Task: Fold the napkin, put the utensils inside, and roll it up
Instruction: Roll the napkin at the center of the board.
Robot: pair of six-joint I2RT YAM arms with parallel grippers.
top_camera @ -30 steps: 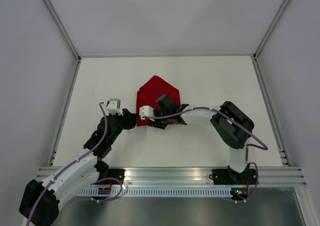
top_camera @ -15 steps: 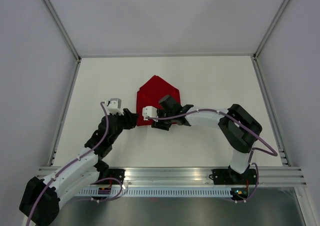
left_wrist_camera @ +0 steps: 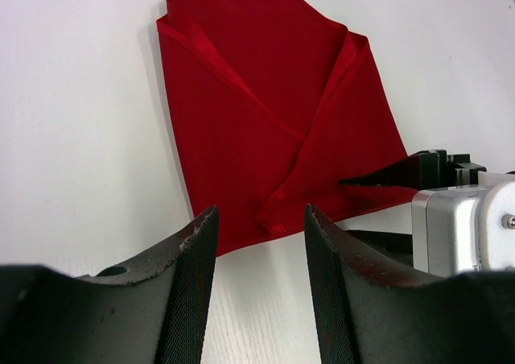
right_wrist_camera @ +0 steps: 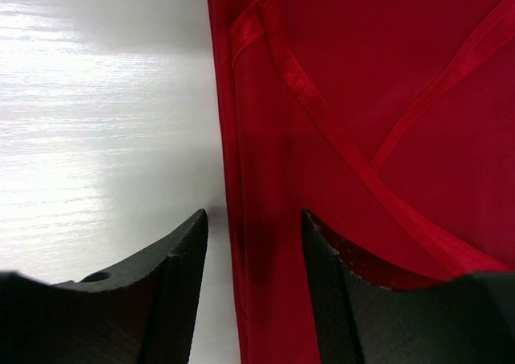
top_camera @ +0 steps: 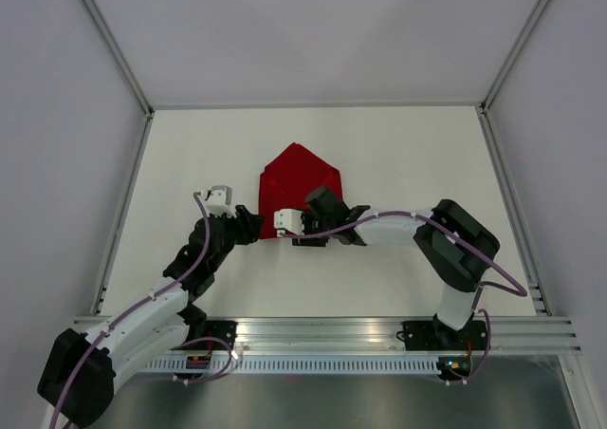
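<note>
— How far along does this look?

— Early to middle, I'd say. The napkin (top_camera: 299, 184) lies flat on the table (top_camera: 408, 154), near its middle, just ahead of both arms. It is no longer a plain square. Two side flaps are turned in over the centre and cross each other, so from above it has a house-like outline with a point at the far end.

— So the folding is done?

— At least partly. I can't tell whether another fold is meant to follow.

— And the utensils?

— None shows in any view. They may be hidden under the flaps or out of frame, and the pictures don't settle that. If they aren't in, placing them is left to do. The rolling certainly is, since no part of the cloth is curled up.

— What are the hands doing?

— The left gripper (left_wrist_camera: 259, 215) hovers above the table just off the napkin's near-left corner, its jaws moderately apart and holding nothing. The right gripper (right_wrist_camera: 253, 215) is down at the near edge with its jaws apart too. The cloth's border runs beneath the gap between them, but it isn't pinched.

— Judgement?

— They look posed to take the near edge, for another fold or to begin the roll
</note>
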